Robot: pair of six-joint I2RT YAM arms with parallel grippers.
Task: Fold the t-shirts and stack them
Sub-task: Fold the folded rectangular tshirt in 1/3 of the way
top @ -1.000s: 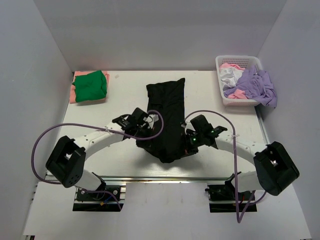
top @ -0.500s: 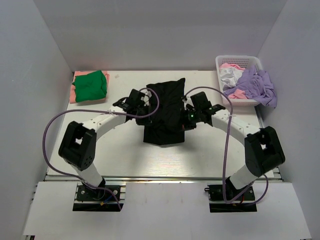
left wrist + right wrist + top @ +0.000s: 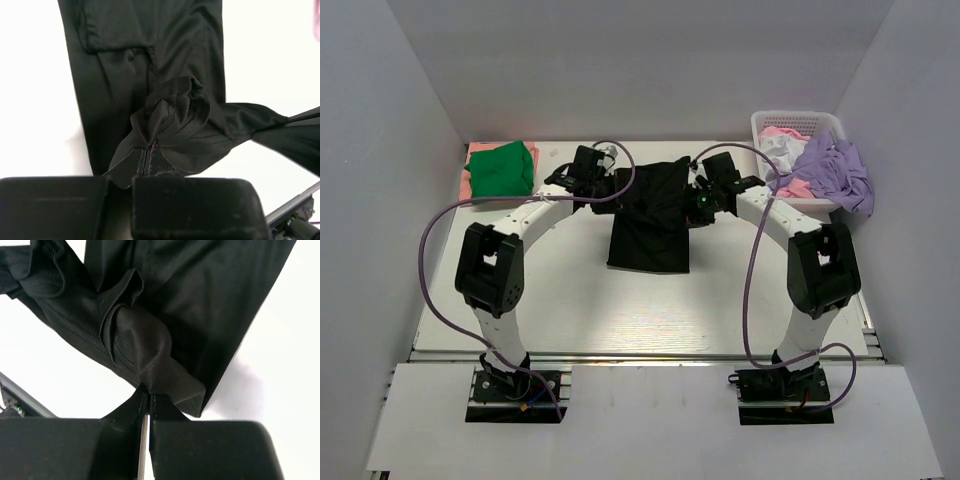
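The black t-shirt (image 3: 652, 215) lies folded lengthwise on the white table, its near end folded back toward the far end. My left gripper (image 3: 611, 189) is shut on its left corner, and the pinched black cloth (image 3: 172, 117) bunches at the fingertips in the left wrist view. My right gripper (image 3: 695, 205) is shut on its right corner, and the black cloth (image 3: 145, 347) bunches there too. A folded green t-shirt (image 3: 501, 168) lies on a salmon-pink one (image 3: 467, 184) at the far left.
A white lattice basket (image 3: 798, 125) at the far right holds lavender (image 3: 832, 168), white (image 3: 778, 152) and pink (image 3: 782, 132) shirts, the lavender one spilling over its rim. Grey walls enclose the table on three sides.
Both grippers have carried the near end of the black t-shirt away from the arm bases toward the far end, folding it over itself. The shirt now looks shorter.
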